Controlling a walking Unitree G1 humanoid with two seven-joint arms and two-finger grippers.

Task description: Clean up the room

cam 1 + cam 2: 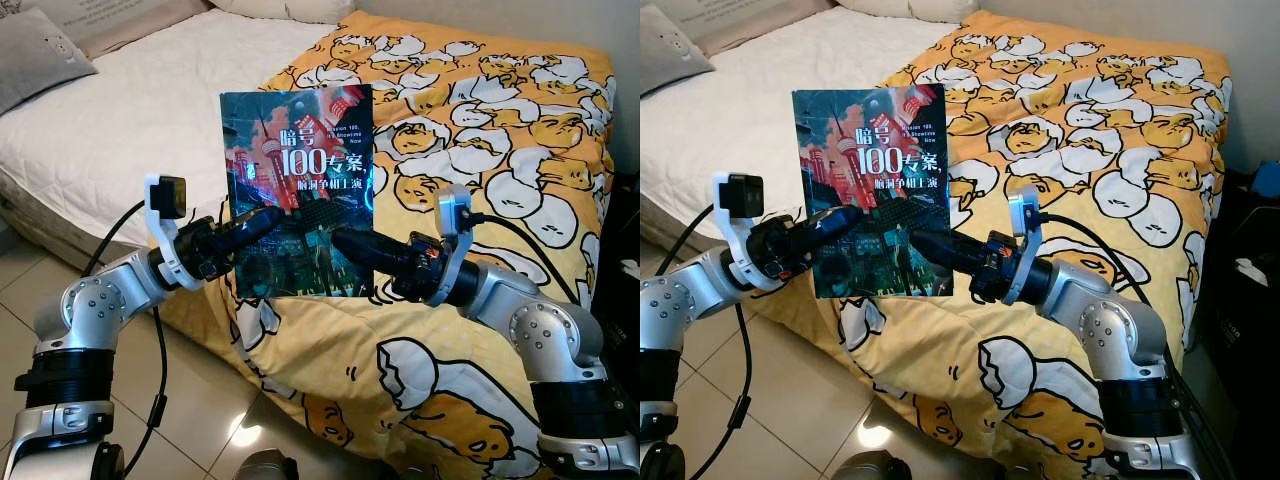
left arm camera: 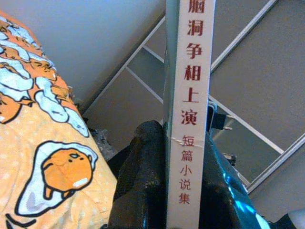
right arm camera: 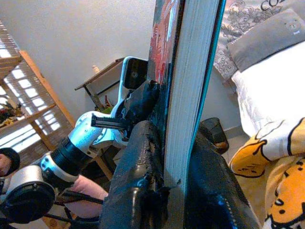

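Bedroom, yellow egg-print duvet (image 1: 480, 130) draped over the bed's corner. Left gripper (image 1: 262, 222) and right gripper (image 1: 352, 243) both pinch the book (image 1: 298, 160) upright above it, probably steadying it for carrying.

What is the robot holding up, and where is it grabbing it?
A book, held upright over the bed's edge. The left gripper clamps its spine side and the right gripper clamps its page-edge side, both low on the book.
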